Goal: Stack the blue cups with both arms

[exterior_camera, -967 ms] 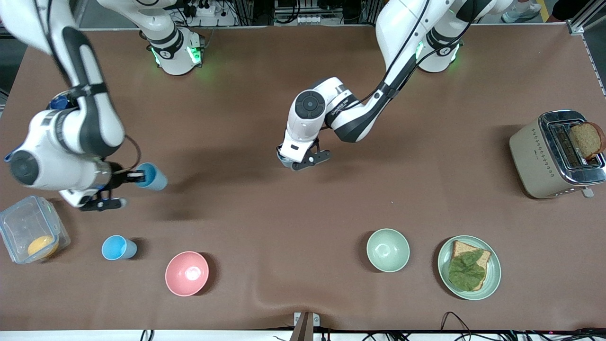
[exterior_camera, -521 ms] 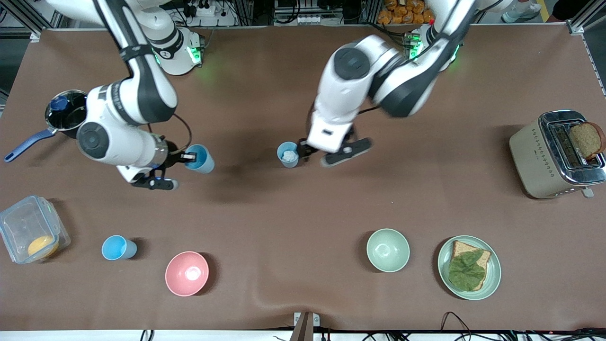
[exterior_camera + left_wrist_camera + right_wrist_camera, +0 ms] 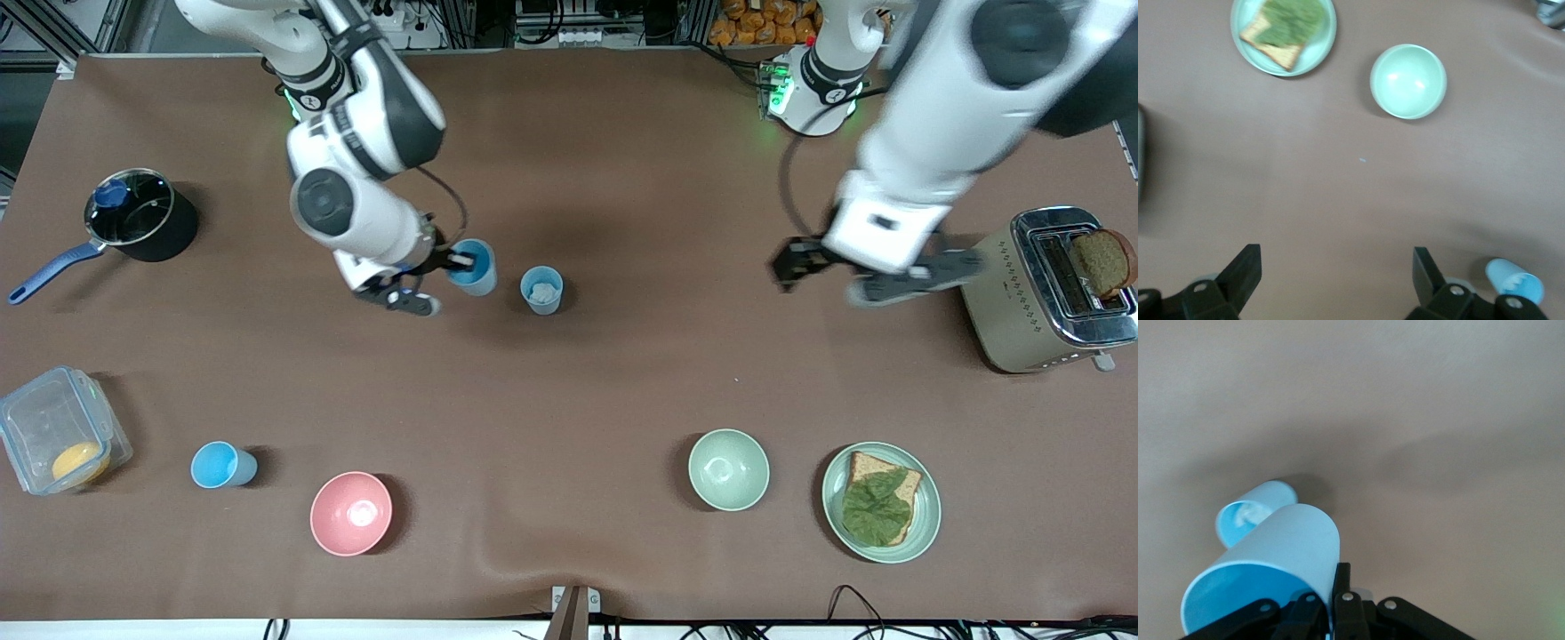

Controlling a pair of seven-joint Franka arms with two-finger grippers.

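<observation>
While the right gripper (image 3: 459, 260) pinched the rim of a sky-blue cup (image 3: 473, 267), one finger inside the rim and one outside, it held that cup in the air beside the paler cup (image 3: 542, 289), which stood upright on the brown table (image 3: 569, 382) with something whitish inside. From the paler cup, the held cup sat at about ten o'clock in the front view. In the right wrist view the held cup (image 3: 1265, 580) filled the foreground, tilted, with the paler cup (image 3: 1255, 512) just past it.

A third blue cup (image 3: 222, 465) stood at about eight o'clock from the pair, near the pink bowl (image 3: 350, 513) and well apart from both.

Over bare table beside the toaster (image 3: 1045, 289), the left gripper (image 3: 876, 276) hung with its fingers (image 3: 1238, 277) spread wide and nothing between them.
</observation>
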